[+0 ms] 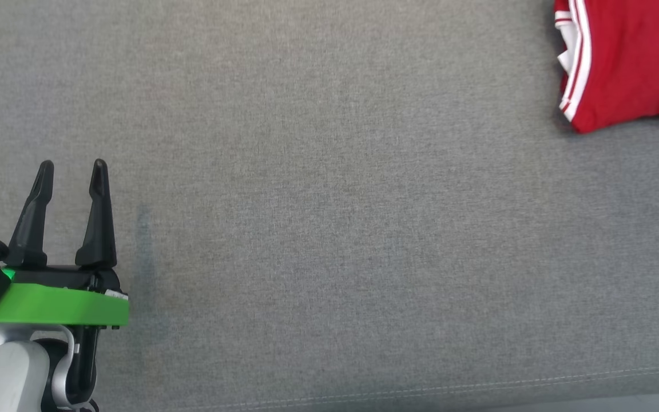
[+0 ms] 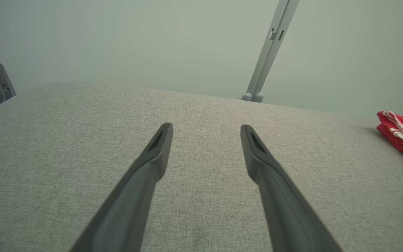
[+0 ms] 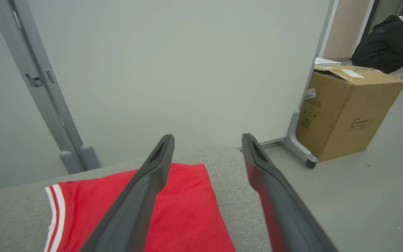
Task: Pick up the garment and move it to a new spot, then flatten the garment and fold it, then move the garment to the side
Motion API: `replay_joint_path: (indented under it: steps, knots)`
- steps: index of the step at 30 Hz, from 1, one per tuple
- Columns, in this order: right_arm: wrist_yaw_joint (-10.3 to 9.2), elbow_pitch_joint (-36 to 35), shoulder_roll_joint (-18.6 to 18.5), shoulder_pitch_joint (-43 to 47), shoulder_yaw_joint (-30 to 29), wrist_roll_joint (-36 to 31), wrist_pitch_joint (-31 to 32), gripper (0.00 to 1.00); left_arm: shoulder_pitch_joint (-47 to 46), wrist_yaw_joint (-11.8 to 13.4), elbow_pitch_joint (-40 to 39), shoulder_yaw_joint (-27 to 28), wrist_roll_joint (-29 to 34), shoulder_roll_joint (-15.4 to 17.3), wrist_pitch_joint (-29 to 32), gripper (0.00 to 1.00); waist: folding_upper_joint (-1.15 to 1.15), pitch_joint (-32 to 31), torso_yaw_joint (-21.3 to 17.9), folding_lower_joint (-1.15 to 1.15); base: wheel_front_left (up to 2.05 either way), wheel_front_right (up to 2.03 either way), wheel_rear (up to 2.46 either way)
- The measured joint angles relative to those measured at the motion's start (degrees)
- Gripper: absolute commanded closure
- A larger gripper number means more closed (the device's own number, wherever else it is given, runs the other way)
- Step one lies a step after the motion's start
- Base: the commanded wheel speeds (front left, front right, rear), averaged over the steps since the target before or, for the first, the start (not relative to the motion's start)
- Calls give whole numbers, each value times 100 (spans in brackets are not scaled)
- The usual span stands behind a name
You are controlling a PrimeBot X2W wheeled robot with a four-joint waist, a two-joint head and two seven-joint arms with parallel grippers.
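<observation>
On the grey cushion (image 1: 329, 240), far right, we find the folded red garment (image 1: 632, 63), white-striped edge toward the cushion's middle, long axis unclear; left gripper (image 1: 73, 166) and right gripper (image 3: 207, 138) stand spread.

Support: a grey woven fabric cushion (image 1: 329, 229), broad and flat.
Near edge: a pale stitched seam (image 1: 535, 379) runs along it.
Surface mark: a faint darker streak (image 1: 144, 246) on the left part.
Lying on it: a folded red garment (image 1: 627, 63) with white striped trim, flat at the far right end, just short of the cushion's rounded edge.
</observation>
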Motion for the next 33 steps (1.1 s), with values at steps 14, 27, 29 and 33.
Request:
replay_joint_path:
  steps: [14,27,29,33]
  knots:
    - [135,-694,753,1557,880,-391,-661,0,528,31,916,163,401,-104,-99,0,0,-1007,-153,0,0,0,0]
    - [102,-795,1125,2778,1391,-745,-686,0,905,80,1473,207,578,-116,-99,0,0,-1932,-29,0,0,0,0]
    - [102,-836,1123,2850,1410,-817,-687,0,919,100,1518,240,586,-116,-99,0,0,-1997,31,0,0,0,0]
    - [101,-920,1122,2892,1466,-902,-687,0,922,131,1592,247,614,-123,-99,0,0,-2046,172,0,0,0,0]
